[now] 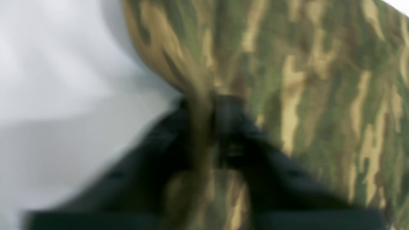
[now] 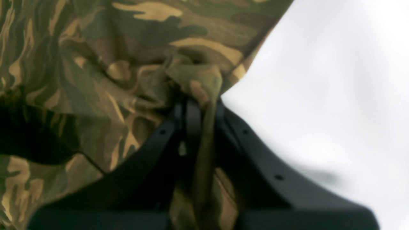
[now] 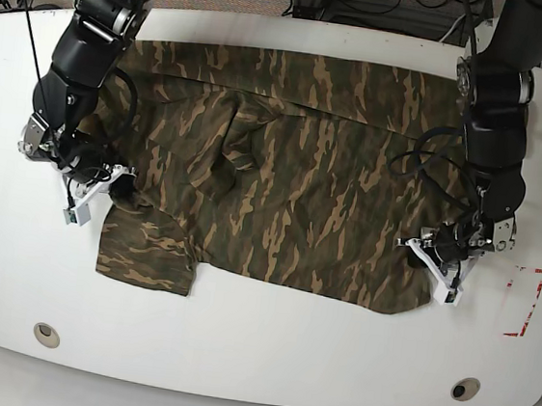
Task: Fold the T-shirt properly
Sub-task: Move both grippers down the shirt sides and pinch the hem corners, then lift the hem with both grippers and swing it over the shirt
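The camouflage T-shirt lies spread across the white table, with a sleeve hanging toward the front left and wrinkles near its middle. In the base view my right gripper sits at the shirt's left edge. The right wrist view shows that gripper shut on a bunched pinch of the T-shirt. My left gripper is at the shirt's right front corner. The blurred left wrist view shows it shut on a fold of the T-shirt.
Two round holes sit near the table's front edge. A red marking is on the table at the right. Cables run behind the back edge.
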Controlling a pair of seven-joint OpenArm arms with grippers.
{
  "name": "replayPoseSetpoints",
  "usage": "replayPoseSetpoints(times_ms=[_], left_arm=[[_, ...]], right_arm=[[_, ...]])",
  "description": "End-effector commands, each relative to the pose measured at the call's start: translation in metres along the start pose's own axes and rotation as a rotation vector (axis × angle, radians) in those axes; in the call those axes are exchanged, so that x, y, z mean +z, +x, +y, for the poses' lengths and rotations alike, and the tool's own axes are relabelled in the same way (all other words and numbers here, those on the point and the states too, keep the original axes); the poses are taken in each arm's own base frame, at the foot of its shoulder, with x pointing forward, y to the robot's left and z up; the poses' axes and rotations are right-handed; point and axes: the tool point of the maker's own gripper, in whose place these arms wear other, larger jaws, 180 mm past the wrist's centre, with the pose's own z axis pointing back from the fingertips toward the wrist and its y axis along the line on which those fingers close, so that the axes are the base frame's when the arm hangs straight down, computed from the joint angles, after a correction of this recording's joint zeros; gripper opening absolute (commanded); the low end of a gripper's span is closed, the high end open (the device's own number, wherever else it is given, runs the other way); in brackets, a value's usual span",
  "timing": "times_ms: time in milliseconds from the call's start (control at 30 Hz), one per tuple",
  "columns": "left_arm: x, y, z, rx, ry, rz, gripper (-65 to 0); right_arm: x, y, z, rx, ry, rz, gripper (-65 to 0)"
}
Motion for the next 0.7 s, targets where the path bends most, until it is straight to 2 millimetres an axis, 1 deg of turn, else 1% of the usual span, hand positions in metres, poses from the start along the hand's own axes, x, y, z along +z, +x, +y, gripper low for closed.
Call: replayPoseSetpoints(times_ms=[0, 67, 133, 200, 233, 267, 400, 467, 567, 633, 667], left_arm=[[0.0, 0.002, 0.007, -0.002, 0.016, 0.016, -65.0], [0.001, 0.005, 0.007, 0.001, 0.016, 0.002, -65.0], [0.006, 0.015, 0.009, -0.015, 0.023, -0.027, -65.0], [0.017, 0.029, 0.017, -0.045, 0.047, -0.053, -65.0], [0.024, 0.034, 0.021, -0.067, 0.061, -0.057, -65.0], [0.028, 0.037, 0.02, -0.081, 0.066, -0.059, -65.0], [0.049, 0.059, 0.014, -0.154, 0.089, -0.108, -65.0], [0.064, 0.075, 0.008, -0.196, 0.103, -0.146, -65.0], [0.089, 0.097, 0.015, -0.196, 0.143, -0.198, -65.0], [0.102, 0.106, 0.02, -0.187, 0.166, -0.215, -65.0], [0.107, 0.112, 0.02, -0.192, 0.173, -0.225, -65.0]], right_arm=[[0.008, 0.015, -0.007, 0.024, -0.021, -0.022, -65.0], [0.012, 0.019, -0.007, 0.042, -0.031, -0.026, -65.0], [0.02, 0.017, -0.008, 0.075, -0.056, -0.011, -65.0], [0.029, 0.023, -0.008, 0.105, -0.074, -0.019, -65.0], [0.035, 0.029, -0.007, 0.131, -0.09, -0.028, -65.0], [0.039, 0.033, -0.007, 0.146, -0.101, -0.03, -65.0], [0.052, 0.045, -0.007, 0.189, -0.134, -0.032, -65.0], [0.06, 0.063, -0.005, 0.217, -0.15, -0.062, -65.0], [0.067, 0.086, -0.002, 0.233, -0.161, -0.09, -65.0], [0.078, 0.103, -0.009, 0.251, -0.189, -0.1, -65.0], [0.081, 0.111, -0.009, 0.263, -0.194, -0.105, -65.0]])
